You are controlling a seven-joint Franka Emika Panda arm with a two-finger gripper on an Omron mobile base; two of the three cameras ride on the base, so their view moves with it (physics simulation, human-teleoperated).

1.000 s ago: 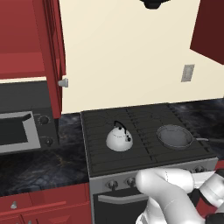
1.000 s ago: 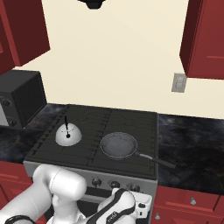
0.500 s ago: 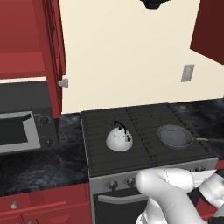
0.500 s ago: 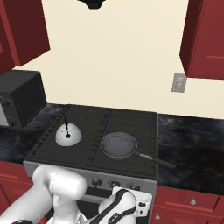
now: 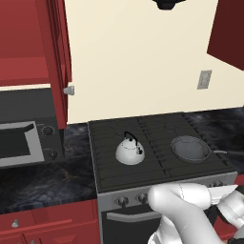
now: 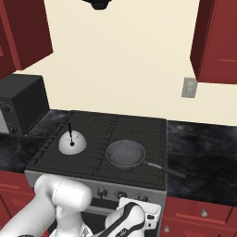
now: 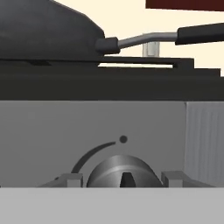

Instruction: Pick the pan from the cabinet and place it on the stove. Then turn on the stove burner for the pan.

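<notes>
Pan (image 6: 125,154) seated on front right burner of stove (image 5: 157,136), handle trailing toward the right-hand counter edge, well apart from white kettle (image 5: 129,151) on the left burner; placement step judged complete, burner ignition outstanding. Gripper (image 7: 124,178) brought level with the steel front panel, fingertips (image 7: 70,179) flanking one round knob (image 7: 124,171) on either side, jaws partly apart and close beside the knob; firm clamping contact cannot be confirmed. Positioned so because this knob sits directly below the pan, seen overhead in the hand view with its handle running right, and is therefore judged to be the control for that burner. Straddling the knob squarely, axis in line with the wrist, suits a twist without slipping off the ridge. Printed arc and dot above the knob legible from the hand view alone, giving the turn range; neither base view resolves these marks. Base views supply instead the overall layout: pan and kettle on separate burners, open door of cabinet (image 5: 56,57) with silver knob at upper left in the left base view, microwave (image 6: 18,109) at the counter's left end in the right base view, and row of front knobs partly masked by the arm.
</notes>
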